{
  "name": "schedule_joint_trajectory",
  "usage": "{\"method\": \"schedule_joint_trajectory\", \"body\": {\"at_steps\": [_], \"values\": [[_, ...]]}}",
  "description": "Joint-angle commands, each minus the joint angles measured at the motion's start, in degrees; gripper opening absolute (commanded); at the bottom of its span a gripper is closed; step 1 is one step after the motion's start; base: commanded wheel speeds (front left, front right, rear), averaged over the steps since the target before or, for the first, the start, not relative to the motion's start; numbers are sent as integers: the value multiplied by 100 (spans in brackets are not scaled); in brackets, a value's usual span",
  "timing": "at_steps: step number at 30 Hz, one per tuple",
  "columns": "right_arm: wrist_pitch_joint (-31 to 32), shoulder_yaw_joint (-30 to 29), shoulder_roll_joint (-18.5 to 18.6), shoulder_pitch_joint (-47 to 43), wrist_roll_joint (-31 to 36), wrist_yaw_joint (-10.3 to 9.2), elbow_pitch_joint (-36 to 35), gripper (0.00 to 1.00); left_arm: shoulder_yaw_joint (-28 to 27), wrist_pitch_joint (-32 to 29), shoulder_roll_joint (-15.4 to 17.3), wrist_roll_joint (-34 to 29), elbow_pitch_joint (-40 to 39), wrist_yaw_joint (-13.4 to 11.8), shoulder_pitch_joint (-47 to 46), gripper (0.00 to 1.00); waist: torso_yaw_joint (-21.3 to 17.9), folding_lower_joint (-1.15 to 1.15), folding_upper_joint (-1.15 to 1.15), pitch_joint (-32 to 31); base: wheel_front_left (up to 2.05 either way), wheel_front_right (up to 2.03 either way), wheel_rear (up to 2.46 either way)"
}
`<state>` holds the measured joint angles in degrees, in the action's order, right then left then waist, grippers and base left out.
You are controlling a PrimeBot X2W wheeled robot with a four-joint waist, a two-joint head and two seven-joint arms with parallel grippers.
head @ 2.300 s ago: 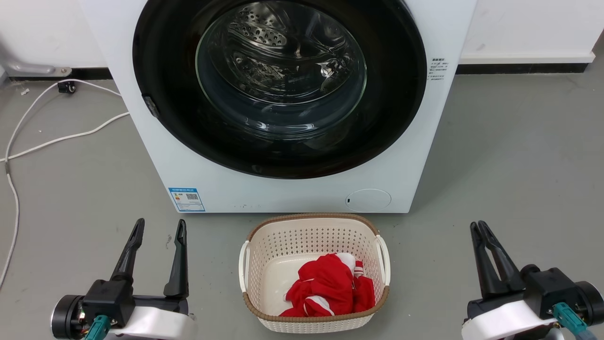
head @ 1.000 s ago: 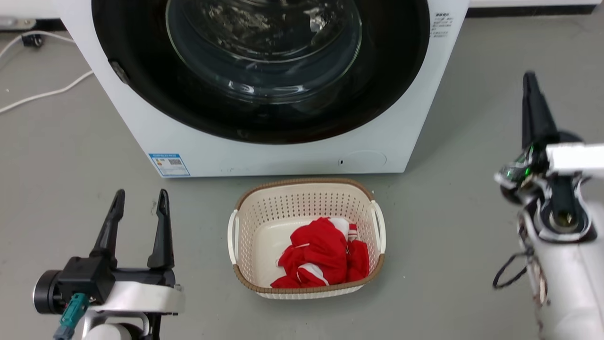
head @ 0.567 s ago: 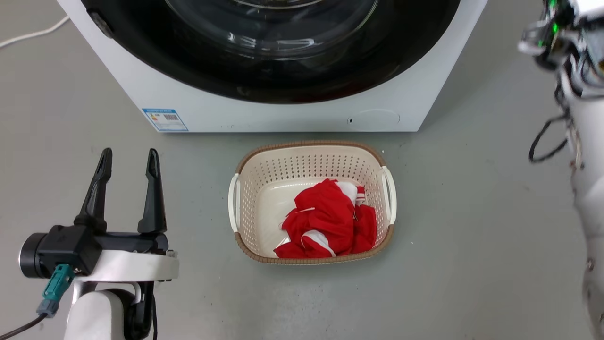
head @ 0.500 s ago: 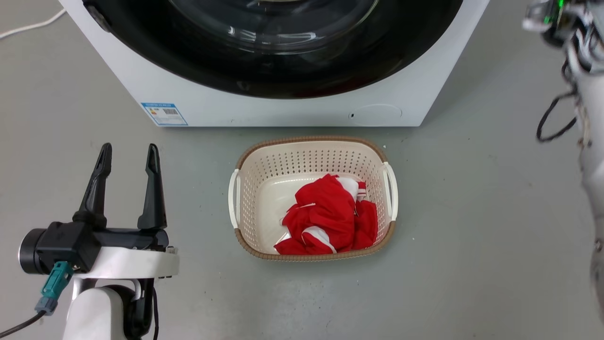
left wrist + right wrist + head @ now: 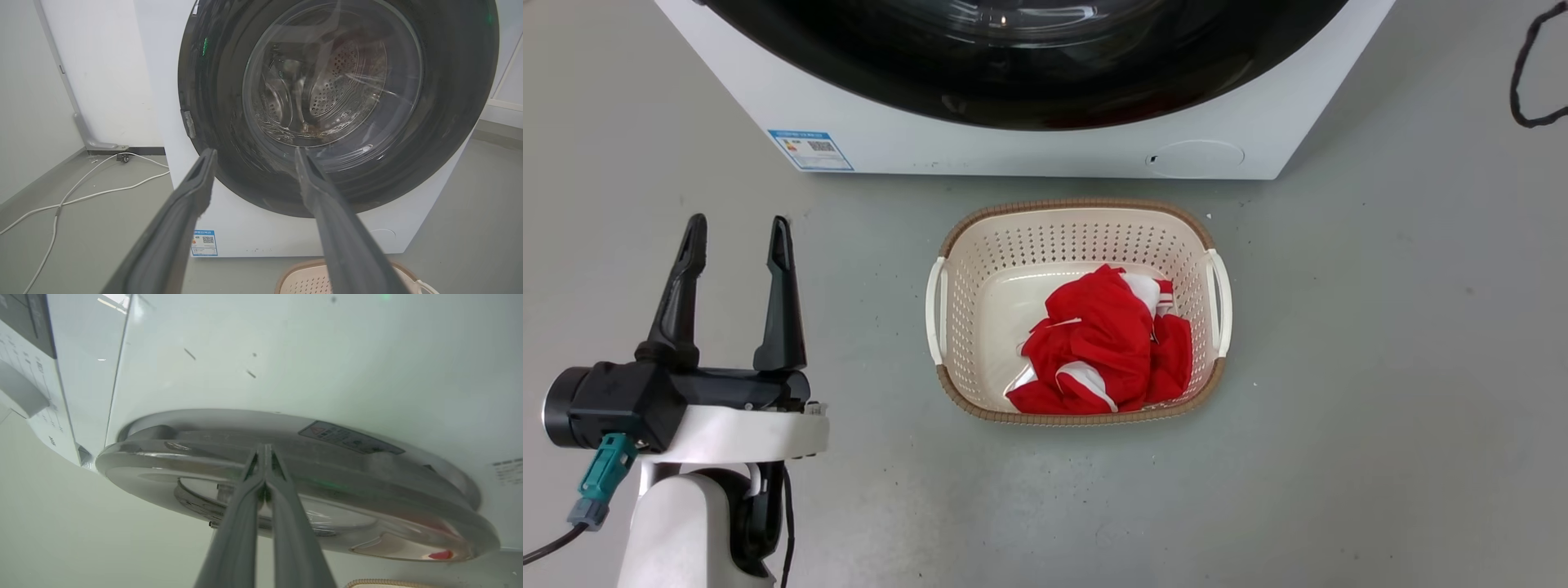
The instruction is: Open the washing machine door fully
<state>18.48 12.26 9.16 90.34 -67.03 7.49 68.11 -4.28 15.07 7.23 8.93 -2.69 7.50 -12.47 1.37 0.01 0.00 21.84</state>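
Note:
The washing machine door (image 5: 449,102) is a wide glossy black ring around a bulging glass bowl, lying flat against the white machine (image 5: 163,61). My left gripper (image 5: 255,153) is open and empty, pointing at the door's lower left from a distance. In the head view the door's bottom arc (image 5: 1029,82) runs along the top edge, and the left gripper (image 5: 738,233) hovers over the floor at lower left. My right gripper (image 5: 264,448) is shut with nothing between its fingers. Its tips sit at the side rim of the door (image 5: 367,473), seen edge-on; contact cannot be told.
A cream basket (image 5: 947,302) holding a red garment (image 5: 1111,343) stands on the grey floor just before the machine. A round white filter cover (image 5: 1196,155) sits at the machine's lower right. White cables (image 5: 81,196) trail on the floor at left. A black cable loop (image 5: 1523,82) hangs upper right.
The head camera has tilted down, so the machine slid up the picture. My right arm rose from the lower right and left the head view. The left gripper stays open.

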Motion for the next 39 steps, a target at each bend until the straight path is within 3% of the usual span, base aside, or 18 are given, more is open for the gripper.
{"method": "schedule_joint_trajectory", "body": {"at_steps": [1, 9, 39], "values": [[18, 41, -53, 167, 93, -1, 158, 0, -9, 15, 22, 27, -31, -2, -82, 100, 13, -1, 0, 59, 0, 0, 0], [44, -24, -163, 429, 303, 0, 556, 0, 18, 15, 20, 37, -22, -2, -167, 100, 76, -1, 0, 191, 0, 0, 0], [1766, -1137, -351, 425, 139, 0, 574, 0, 104, 15, -88, -31, 108, -2, -69, 100, 105, -1, 0, 32, 0, 0, 0]]}}
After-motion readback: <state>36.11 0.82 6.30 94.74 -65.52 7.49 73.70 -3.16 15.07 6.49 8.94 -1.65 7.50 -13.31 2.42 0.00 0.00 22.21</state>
